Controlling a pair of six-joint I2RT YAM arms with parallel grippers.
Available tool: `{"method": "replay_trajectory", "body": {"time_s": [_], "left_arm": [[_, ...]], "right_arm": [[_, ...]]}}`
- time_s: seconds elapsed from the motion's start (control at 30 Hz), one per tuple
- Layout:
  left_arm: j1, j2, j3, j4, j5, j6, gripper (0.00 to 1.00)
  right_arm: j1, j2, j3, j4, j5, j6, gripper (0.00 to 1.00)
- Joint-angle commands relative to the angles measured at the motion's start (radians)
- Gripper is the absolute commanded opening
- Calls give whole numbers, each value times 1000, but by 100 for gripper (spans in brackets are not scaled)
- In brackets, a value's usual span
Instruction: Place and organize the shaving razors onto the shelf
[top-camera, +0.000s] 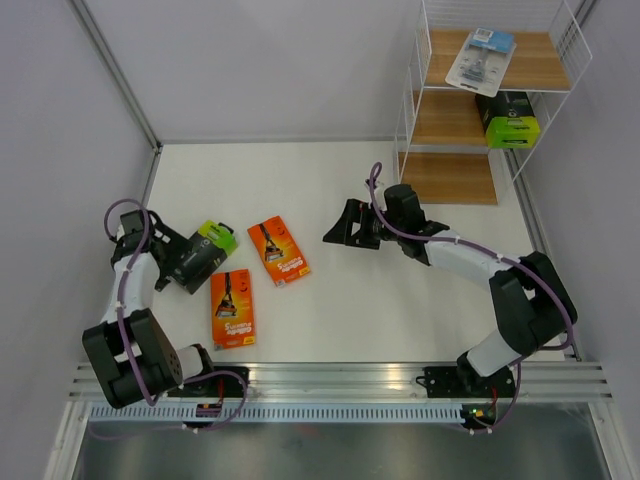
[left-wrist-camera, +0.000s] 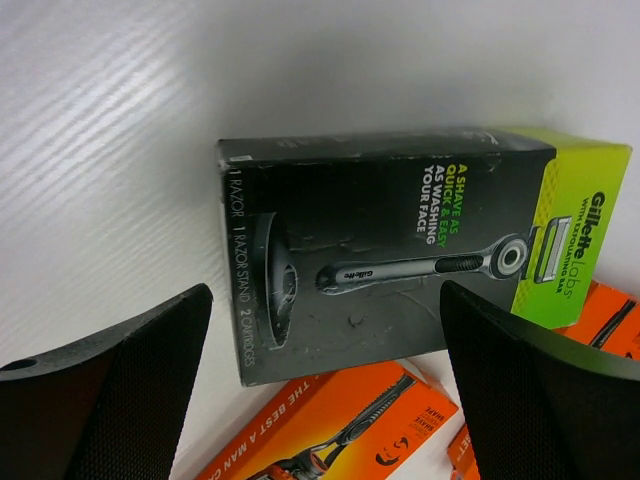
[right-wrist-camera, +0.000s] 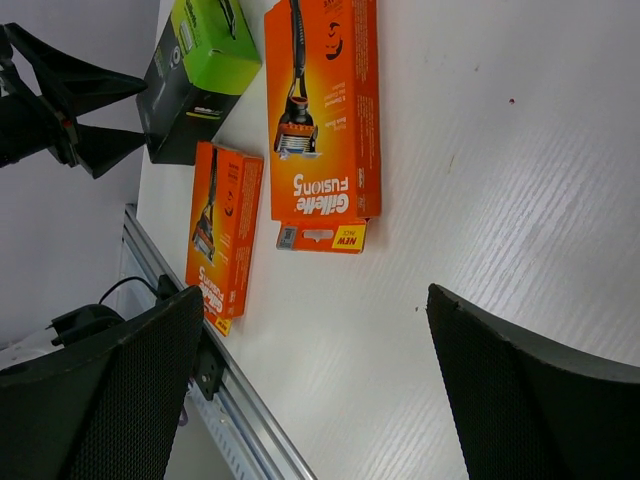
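Three shaving razor packs lie on the white table: a black box with a lime-green end (top-camera: 214, 240) (left-wrist-camera: 380, 240) and two orange cards (top-camera: 278, 250) (top-camera: 232, 308). My left gripper (top-camera: 195, 262) (left-wrist-camera: 325, 290) is open, its fingers either side of the black box's near edge and apart from it. My right gripper (top-camera: 338, 228) (right-wrist-camera: 312, 295) stands open over bare table right of the orange cards (right-wrist-camera: 322, 110) (right-wrist-camera: 222, 230), holding nothing. The shelf (top-camera: 545, 70) stands at the back right. A clear blister pack (top-camera: 481, 60) lies on its top board, a second black-and-green box (top-camera: 510, 118) on its middle board.
The shelf's bottom board (top-camera: 450, 178) is bare. White walls close the table on the left, back and right. A metal rail (top-camera: 340, 380) (right-wrist-camera: 240, 420) runs along the near edge by the arm bases.
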Motion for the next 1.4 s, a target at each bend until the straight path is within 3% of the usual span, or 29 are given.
{"method": "replay_trajectory", "body": {"time_s": [0.0, 0.37, 0.47, 0.6, 0.77, 1.07, 1.37], "left_arm": [[2, 25, -53, 150, 132, 82, 99], [-1, 167, -69, 420, 428, 171, 78], [-26, 200, -50, 457, 427, 208, 77], [-98, 230, 6, 437, 376, 303, 74], [-170, 346, 168, 364, 325, 427, 75], [-239, 509, 365, 294, 350, 645, 75], [-412, 658, 509, 255, 305, 789, 76]], "right_arm": [[-1, 17, 36, 49, -12, -15, 98], [0, 49, 21, 110, 5, 46, 98], [0, 75, 54, 123, 27, 11, 98], [12, 212, 240, 113, 11, -52, 98], [19, 325, 416, 110, 52, -98, 97], [20, 538, 596, 161, 134, -119, 97], [22, 670, 638, 218, 151, -27, 90]]}}
